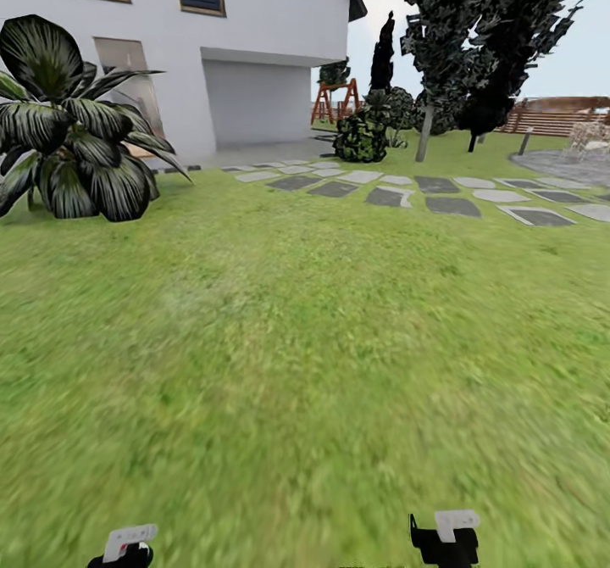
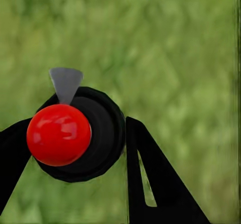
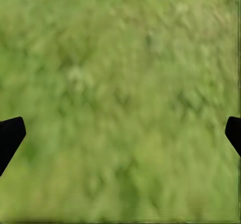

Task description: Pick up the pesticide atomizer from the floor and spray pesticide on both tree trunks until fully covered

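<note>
In the left wrist view my left gripper is shut on the pesticide atomizer, which has a glossy red ball top, a round black body and a small grey nozzle. The black fingers press it from both sides over the grass. My right gripper is open, with nothing but lawn between its fingertips. Both arms' ends show at the bottom of the head view, left and right. Far off past the stepping stones stands a tall tree with a pale straight trunk and a dark crown.
Open lawn stretches ahead. A low broad-leaved plant grows at the left by the white house. Grey stepping stones cross the grass. Dark narrow trees, a bush and a brown slat fence stand behind.
</note>
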`<state>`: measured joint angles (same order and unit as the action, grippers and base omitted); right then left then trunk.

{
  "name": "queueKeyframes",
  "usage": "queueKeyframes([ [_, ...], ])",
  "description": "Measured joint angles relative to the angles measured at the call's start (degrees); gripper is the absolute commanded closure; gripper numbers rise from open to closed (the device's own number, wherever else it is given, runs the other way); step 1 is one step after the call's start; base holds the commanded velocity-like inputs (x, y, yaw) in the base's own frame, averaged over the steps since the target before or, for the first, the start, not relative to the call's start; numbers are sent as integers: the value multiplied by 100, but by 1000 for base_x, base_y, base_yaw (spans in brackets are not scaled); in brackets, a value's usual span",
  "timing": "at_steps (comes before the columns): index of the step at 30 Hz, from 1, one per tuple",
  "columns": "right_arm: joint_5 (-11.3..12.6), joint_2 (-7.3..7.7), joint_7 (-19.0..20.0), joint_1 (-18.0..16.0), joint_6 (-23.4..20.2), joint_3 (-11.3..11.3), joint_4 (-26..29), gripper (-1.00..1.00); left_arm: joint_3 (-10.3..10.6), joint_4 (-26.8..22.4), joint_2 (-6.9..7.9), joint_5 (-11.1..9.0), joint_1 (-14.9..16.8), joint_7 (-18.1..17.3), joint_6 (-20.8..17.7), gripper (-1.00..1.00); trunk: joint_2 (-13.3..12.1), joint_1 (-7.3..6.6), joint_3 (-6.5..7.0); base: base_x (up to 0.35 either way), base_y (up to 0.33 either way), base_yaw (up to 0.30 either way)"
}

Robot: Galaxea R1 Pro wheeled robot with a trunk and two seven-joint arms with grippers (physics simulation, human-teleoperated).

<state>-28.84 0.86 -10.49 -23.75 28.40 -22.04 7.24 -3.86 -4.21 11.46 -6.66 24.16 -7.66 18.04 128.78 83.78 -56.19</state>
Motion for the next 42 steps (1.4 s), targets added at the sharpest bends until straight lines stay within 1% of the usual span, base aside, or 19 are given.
queueKeyframes([
  [18, 0, -5, 1, 0, 0, 0, -1, -100, -1, 4, 4, 10, -10, 0, 0, 100, 0, 0, -6, 0, 0, -300],
  [42, 0, -2, 0, 0, 0, 0, -1, -100, 23, -5, -5, 38, -10, 0, 0, 100, 0, 0, -118, 0, 0, -276],
])
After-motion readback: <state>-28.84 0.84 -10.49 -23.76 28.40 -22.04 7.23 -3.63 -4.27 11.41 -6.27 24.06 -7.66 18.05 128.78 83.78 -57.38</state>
